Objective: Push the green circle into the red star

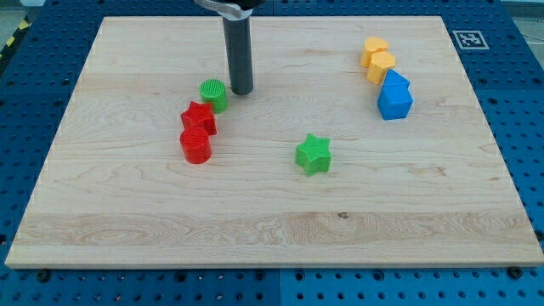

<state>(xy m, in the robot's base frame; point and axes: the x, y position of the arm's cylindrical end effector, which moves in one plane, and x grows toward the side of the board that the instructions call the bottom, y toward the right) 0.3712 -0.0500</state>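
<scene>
The green circle (pixel 214 94) sits on the wooden board (pixel 272 212) at the upper left of centre. It touches the red star (pixel 199 118), which lies just below and to its left. My tip (pixel 241 91) stands close by the green circle's right side, at most barely touching it. A red circle (pixel 195 145) sits right below the red star, touching it.
A green star (pixel 314 154) lies near the board's middle. At the upper right, two yellow blocks (pixel 377 59) sit above two blue blocks (pixel 394 94) in a column. Blue perforated table surrounds the board.
</scene>
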